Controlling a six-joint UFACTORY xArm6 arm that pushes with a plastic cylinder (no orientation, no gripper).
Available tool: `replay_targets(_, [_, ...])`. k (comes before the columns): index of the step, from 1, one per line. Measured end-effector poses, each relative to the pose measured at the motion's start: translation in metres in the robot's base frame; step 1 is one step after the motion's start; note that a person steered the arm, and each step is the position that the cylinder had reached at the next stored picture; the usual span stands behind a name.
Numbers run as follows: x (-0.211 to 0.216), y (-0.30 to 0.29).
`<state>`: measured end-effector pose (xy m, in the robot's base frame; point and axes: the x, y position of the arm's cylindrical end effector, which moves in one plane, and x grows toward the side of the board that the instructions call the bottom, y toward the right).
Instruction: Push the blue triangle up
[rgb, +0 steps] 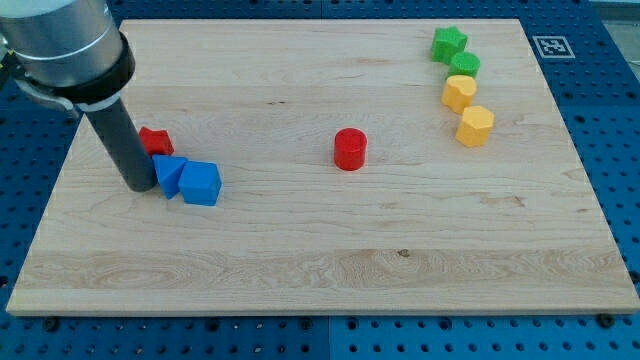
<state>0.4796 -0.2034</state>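
My tip (140, 187) rests low at the view's left, rod nearly upright.

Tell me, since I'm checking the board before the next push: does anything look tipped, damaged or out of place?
Nothing stands out. The blue triangle sits flat against the blue cube, with a red block just above them and my tip at the triangle's left edge. The red cylinder stands upright mid-board; the green and yellow blocks cluster at the view's upper right.

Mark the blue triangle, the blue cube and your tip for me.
blue triangle (168, 174): camera view, on its top face.
blue cube (201, 183): camera view, middle of the block.
my tip (141, 187): camera view, the rod's very end, just left of the blue triangle.
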Motion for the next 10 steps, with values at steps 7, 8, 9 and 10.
replay_targets(7, [0.047,0.029])
replay_targets(8, [0.030,0.024])
replay_targets(9, [0.018,0.024])
replay_targets(10, [0.008,0.024])
